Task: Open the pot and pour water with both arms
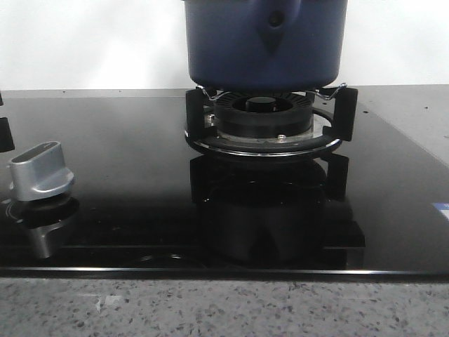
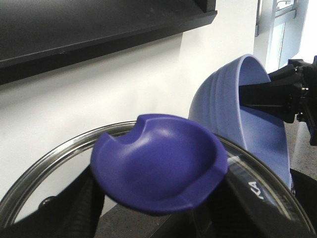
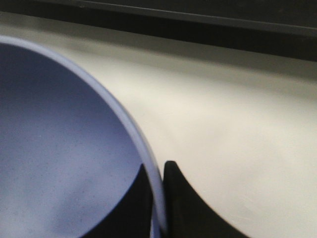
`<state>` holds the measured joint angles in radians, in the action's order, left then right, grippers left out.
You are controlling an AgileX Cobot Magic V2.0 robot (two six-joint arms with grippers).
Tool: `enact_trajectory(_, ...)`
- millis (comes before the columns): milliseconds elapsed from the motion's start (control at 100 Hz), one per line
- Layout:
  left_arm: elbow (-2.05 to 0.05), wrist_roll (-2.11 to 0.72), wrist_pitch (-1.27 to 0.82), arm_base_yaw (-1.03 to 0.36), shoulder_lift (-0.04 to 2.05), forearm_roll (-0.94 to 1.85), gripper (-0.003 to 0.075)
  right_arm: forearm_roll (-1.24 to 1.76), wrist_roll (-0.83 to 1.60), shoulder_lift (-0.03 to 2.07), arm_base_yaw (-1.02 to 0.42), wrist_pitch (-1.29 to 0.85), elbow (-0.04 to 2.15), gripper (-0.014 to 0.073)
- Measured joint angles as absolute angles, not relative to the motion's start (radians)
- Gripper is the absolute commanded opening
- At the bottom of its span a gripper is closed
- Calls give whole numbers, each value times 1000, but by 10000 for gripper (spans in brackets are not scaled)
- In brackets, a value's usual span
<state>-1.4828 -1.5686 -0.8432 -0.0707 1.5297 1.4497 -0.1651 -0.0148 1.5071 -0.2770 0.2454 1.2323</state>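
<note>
While the lid was off, these were the readings:

Pot: dark navy pot (image 1: 266,42) sat on the burner stand (image 1: 270,119) of the black glass cooktop (image 1: 126,175); its top was cut off by the front view; the teardrop handle mount with round hole (image 1: 276,21) faced the camera. Neither gripper showed in the front view, so its place relative to them could not be told.

Lid: glass lid with metal rim (image 2: 44,168) was off the pot and seen close to the left wrist camera, tilted; its dished purple knob (image 2: 158,166) had a notch in one edge.

Left gripper: left gripper (image 2: 153,198) had dark fingers (image 2: 79,208) on either side of the knob, closed on it and holding the lid.

Bowl: lighter blue bowl (image 2: 233,109) was tipped on its side just beyond the lid, its open side facing the right gripper; close up, its pale rim (image 3: 124,124) curved across the right wrist view.

Right gripper: right gripper (image 3: 157,198) was narrow, clamped on the bowl rim, one finger inside the bowl and one finger (image 3: 181,198) outside; from the left wrist it showed as a black arm (image 2: 282,91) reaching into the bowl's mouth.

Surroundings: silver control knob (image 1: 43,168) stood on the cooktop, well apart from the burner; speckled stone counter edge (image 1: 224,309) ran along the front; white wall (image 1: 91,42) was behind; dark shelf (image 2: 99,29) overhung the wall above the lid.
</note>
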Motion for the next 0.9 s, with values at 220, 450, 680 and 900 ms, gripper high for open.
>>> enact_trajectory(220, -1483, -1569, -840, -71, 1530, 1450, 171, -165, -15, 1507, -277, 459, 1142, -47)
enact_trajectory(450, -1483, -1569, -835, -71, 1530, 1450, 171, -162, 6, 1507, -277, 663, 1047, -47)
enact_trajectory(680, -1483, -1569, -835, -71, 1530, 1450, 171, -134, 14, 1507, -275, 727, 1038, -47)
enact_trajectory(900, -1483, -1569, -843, -71, 1530, 1450, 171, -81, 31, 1503, -275, 850, 1038, -47)
